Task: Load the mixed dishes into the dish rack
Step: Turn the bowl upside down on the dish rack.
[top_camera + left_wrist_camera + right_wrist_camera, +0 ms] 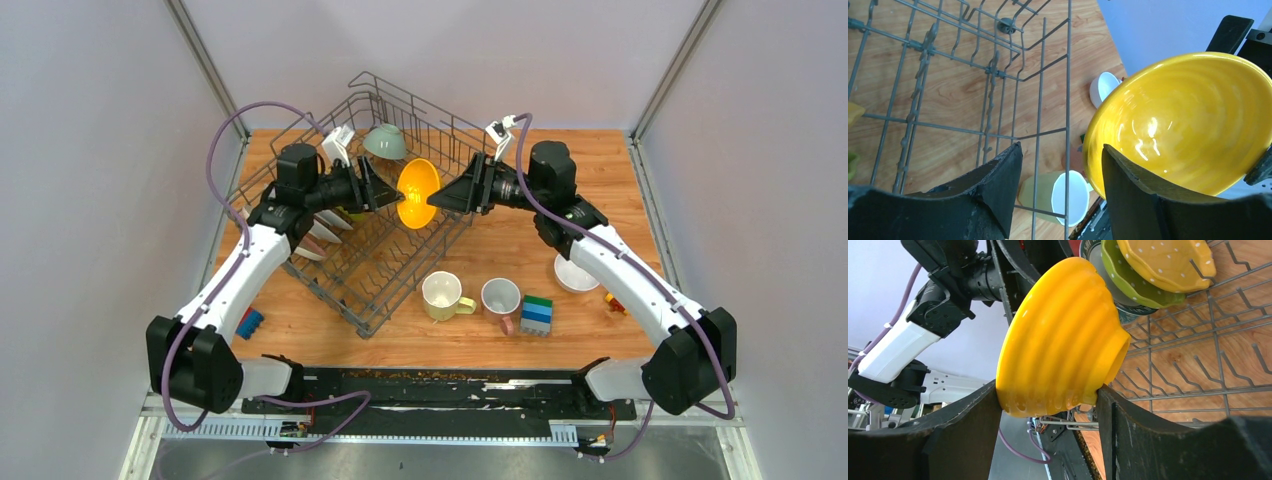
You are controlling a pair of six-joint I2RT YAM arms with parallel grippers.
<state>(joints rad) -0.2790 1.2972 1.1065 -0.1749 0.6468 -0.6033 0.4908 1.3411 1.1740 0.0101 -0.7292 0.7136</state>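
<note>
Presently the yellow-orange bowl (1063,340) is clamped rim-to-foot by the right gripper (1048,387), just outside the left gripper (1062,147), jaws parted.

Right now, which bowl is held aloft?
The yellow bowl, clamped in the right end effector above the rack; the pale green bowl rests in it.

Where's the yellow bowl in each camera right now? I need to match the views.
Top external: bowl at centre, over the rack.
Left wrist: bowl fills the right half, inside showing; rack to its left.
Right wrist: bowl at centre, underside showing; rack to its right.
Shared landmark: the rack's grey wires.
</note>
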